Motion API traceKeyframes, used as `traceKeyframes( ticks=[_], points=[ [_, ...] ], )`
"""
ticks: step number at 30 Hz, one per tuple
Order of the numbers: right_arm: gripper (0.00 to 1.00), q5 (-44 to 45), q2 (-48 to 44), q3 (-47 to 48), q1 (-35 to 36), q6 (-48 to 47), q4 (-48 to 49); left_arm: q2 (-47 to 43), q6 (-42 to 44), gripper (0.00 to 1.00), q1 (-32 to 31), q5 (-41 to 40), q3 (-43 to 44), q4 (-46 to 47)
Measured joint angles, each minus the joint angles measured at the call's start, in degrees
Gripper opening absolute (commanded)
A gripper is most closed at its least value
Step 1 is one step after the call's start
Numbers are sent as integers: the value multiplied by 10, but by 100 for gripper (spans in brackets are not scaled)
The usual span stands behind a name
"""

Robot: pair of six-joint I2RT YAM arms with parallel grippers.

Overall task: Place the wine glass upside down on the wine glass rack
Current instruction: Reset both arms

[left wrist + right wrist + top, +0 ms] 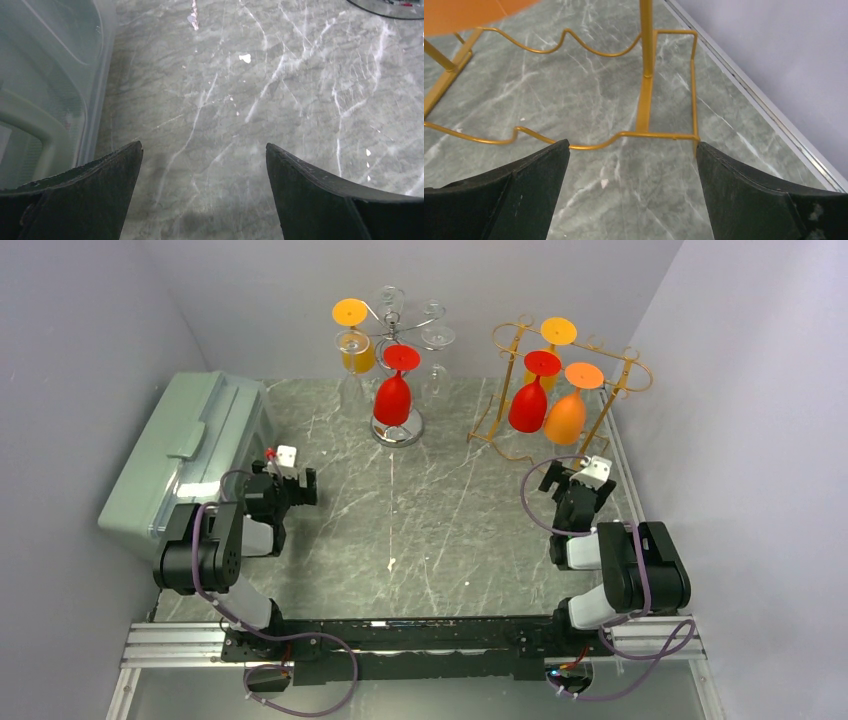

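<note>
Mounting rail (420,640) and both arm bases sit closest, arms folded low. The left end effector (204,150) is spread wide over bare marble worktop (440,530) beside a lidded grey-green storage box (190,460). The right end effector (633,147) is equally spread and empty, just short of the gold wire rack (644,134).

Every wine glass in sight hangs bowl-down, foot caught over a wire arm so the stem carries it: a red, an orange and a yellow glass (566,412) on the gold rack, another red glass (394,395), a yellow one and clear ones on the silver rack (397,428). No loose glass is visible, so the placing looks finished.
</note>
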Motion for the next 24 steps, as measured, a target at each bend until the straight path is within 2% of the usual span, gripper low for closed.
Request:
traceKeyframes(
  ticks=[24],
  points=[
    [100,-2,1,16,1,0,-29,7,-43,99,17,-44,37,-44]
  ],
)
